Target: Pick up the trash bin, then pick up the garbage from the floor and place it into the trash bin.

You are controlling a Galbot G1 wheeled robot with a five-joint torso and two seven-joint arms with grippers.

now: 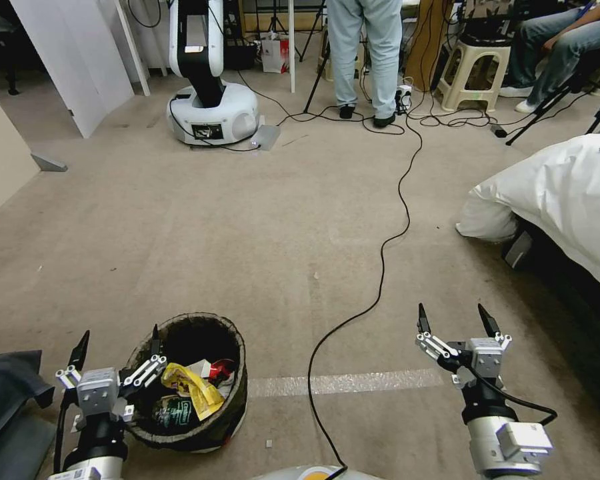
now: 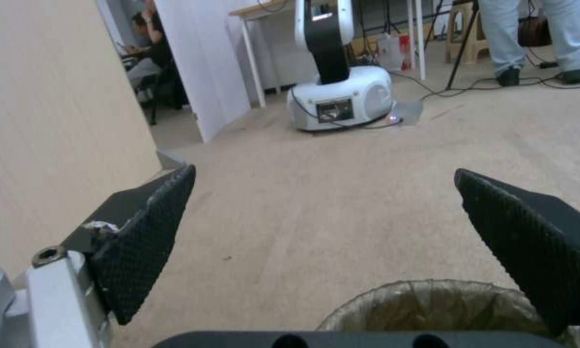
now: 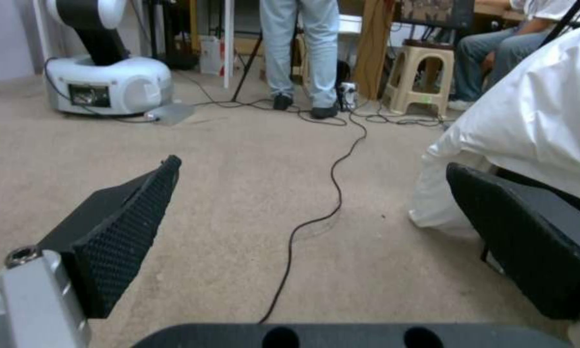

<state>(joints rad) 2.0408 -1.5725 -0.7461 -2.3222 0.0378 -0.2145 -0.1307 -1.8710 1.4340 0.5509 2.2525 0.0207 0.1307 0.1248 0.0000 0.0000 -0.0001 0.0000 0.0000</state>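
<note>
Beige carpet runs across the whole room, and the floor (image 1: 180,220) in front of the robot looks bare of litter as far as I can see from here; a black cable (image 1: 388,240) snakes over it and a strip of tape (image 1: 353,383) crosses just ahead of the arms. To the robot's right a bed with a white duvet (image 1: 560,193) juts in, and at the far side another robot's white base (image 1: 213,113) is parked.

Down by the robot's left side the trash bin (image 1: 200,427) sits on the carpet, tipped a little toward me, its dark bag folded over the rim. Inside it lies the garbage (image 1: 192,387): a yellow wrapper on top, something red and white beside it, and a green-labelled item lower down.

By my judgement the collecting is largely done, though the bin rests on the floor and nobody holds it.

The left gripper (image 1: 117,347) hovers just beside the bin's near rim, jaws spread with nothing between them. The right gripper (image 1: 457,319) hangs well apart over open carpet, jaws likewise spread and empty.
</note>
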